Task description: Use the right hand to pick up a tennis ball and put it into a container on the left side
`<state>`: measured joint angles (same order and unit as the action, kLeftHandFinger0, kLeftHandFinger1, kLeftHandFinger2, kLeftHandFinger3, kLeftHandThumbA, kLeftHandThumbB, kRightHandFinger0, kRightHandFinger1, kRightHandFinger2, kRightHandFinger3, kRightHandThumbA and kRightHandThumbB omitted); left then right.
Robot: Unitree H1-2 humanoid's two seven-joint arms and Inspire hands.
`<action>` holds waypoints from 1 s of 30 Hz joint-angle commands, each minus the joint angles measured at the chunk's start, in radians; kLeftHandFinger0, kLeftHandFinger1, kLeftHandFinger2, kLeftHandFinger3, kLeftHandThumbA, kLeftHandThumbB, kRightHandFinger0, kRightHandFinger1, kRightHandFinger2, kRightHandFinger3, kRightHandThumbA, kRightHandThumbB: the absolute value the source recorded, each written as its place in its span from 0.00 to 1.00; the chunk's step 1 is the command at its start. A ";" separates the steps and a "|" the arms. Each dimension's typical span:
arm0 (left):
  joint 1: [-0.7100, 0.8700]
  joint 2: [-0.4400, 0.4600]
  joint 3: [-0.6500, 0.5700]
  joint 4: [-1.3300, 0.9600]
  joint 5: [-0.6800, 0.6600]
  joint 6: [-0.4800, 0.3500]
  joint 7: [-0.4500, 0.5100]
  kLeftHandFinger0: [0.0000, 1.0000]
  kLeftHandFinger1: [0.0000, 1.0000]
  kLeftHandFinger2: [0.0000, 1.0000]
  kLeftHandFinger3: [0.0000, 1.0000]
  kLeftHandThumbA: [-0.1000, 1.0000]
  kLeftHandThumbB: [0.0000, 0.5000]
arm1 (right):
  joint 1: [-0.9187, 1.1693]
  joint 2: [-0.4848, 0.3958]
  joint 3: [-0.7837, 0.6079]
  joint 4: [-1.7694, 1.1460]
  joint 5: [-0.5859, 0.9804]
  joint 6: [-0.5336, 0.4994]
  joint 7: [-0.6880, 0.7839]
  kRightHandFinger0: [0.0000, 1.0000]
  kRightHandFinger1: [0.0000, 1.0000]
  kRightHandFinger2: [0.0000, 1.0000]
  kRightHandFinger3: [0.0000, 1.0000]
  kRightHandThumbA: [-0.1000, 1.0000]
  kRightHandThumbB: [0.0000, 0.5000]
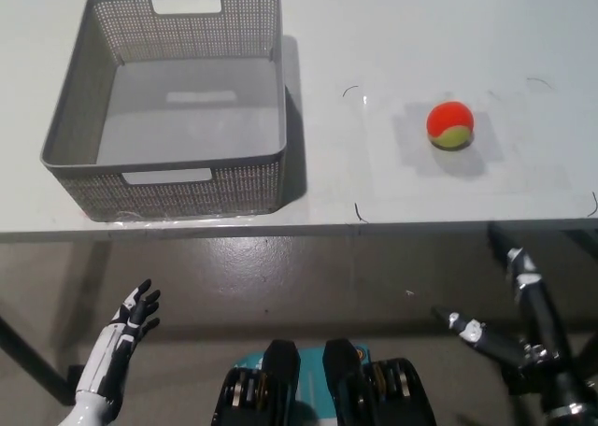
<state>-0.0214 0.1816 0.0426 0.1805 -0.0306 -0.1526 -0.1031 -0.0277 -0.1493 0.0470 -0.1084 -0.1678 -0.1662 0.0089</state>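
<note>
A red and yellow-green tennis ball [450, 125] lies on the white table, right of centre. On the left of the table stands a grey perforated basket [65, 122], with nothing in it. My black right hand [523, 328] hangs below the table's front edge at the lower right, well short of the ball, with its fingers spread and holding nothing. My white left hand [117, 351] rests low at the lower left, below the table, fingers apart.
The table's front edge [299, 228] runs across the middle of the picture, with grey floor below it. Thin dark corner marks [353, 92] on the table frame the patch around the ball.
</note>
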 commanded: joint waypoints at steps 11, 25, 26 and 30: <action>-0.008 0.021 0.001 -0.015 -0.008 -0.040 -0.019 1.00 1.00 1.00 1.00 0.96 0.36 | -0.315 -0.219 0.029 -0.228 -0.307 0.405 0.186 1.00 1.00 1.00 1.00 1.00 0.87; -0.026 0.041 0.004 -0.006 -0.009 -0.036 -0.026 1.00 1.00 1.00 1.00 0.95 0.38 | -0.774 -0.357 0.215 0.117 -0.357 0.590 0.401 1.00 1.00 1.00 1.00 1.00 0.84; -0.027 0.042 0.003 -0.006 -0.008 -0.035 -0.027 1.00 1.00 1.00 1.00 0.95 0.39 | -0.798 -0.355 0.225 0.149 -0.359 0.593 0.406 1.00 1.00 1.00 1.00 1.00 0.85; -0.035 0.046 0.000 -0.005 -0.006 -0.032 -0.032 1.00 1.00 1.00 1.00 0.95 0.40 | -0.888 -0.345 0.264 0.275 -0.359 0.604 0.424 1.00 1.00 1.00 1.00 1.00 0.95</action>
<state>-0.0369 0.2072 0.0437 0.1869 -0.0335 -0.1525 -0.1177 -0.8082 -0.4799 0.2910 0.0986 -0.4962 0.3867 0.3665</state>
